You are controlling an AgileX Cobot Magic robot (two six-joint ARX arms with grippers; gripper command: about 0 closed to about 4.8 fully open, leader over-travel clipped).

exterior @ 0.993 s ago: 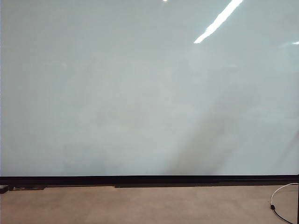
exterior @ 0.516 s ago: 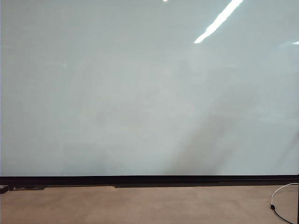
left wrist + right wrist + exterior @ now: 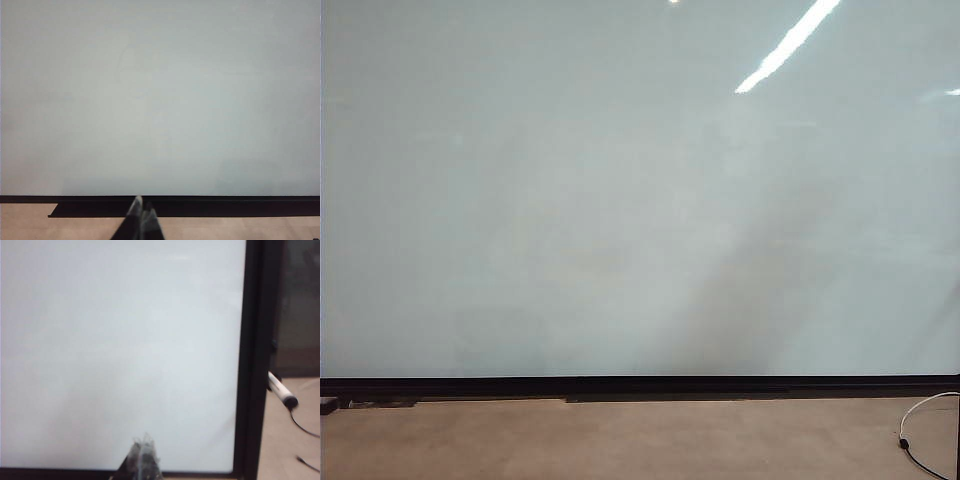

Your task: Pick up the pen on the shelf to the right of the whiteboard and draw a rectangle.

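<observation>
Facing one whiteboard (image 3: 620, 200): two closed claws, left claw (image 3: 142, 210), right claw (image 3: 144, 446); one pen (image 3: 281, 391).

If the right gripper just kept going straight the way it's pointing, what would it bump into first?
Most likely the whiteboard. In the right wrist view the shut right gripper points at the blank board, with nothing showing in between. The pen sits off to one side beyond the board's black frame, outside that line. Depth is hard to judge.

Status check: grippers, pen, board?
Left gripper shut, empty. Right gripper shut, empty. Pen beyond whiteboard edge, untouched. Whiteboard blank.
</observation>
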